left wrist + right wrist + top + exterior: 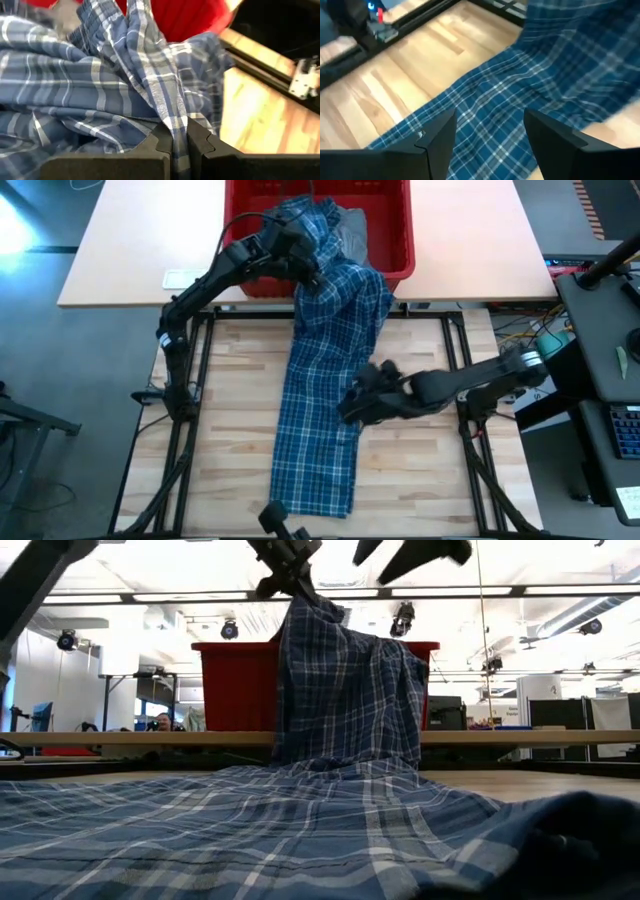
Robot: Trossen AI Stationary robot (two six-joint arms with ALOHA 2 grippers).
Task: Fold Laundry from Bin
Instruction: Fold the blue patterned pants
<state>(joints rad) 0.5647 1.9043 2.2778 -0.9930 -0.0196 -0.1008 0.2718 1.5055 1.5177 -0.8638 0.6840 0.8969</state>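
We see a light wooden table (240,430) in an open workroom with ceiling lights, where a person sits at a desk far behind. A pair of blue-and-white plaid trousers (320,430) runs in a long strip from the red bin (390,220) at the table's far edge down to the near edge. Beside it in the bin lies a light grey garment (352,230). Our left gripper (305,265), jaws closed on a bunched fold of the trousers, holds it lifted over the bin's near rim, so cloth hangs like a curtain before the bin. Our right gripper (352,402) hovers above the trousers' right edge at mid-table, jaws well apart and holding nothing. Bare wood lies on either side of the strip, bounded by the black frame rails (190,380).
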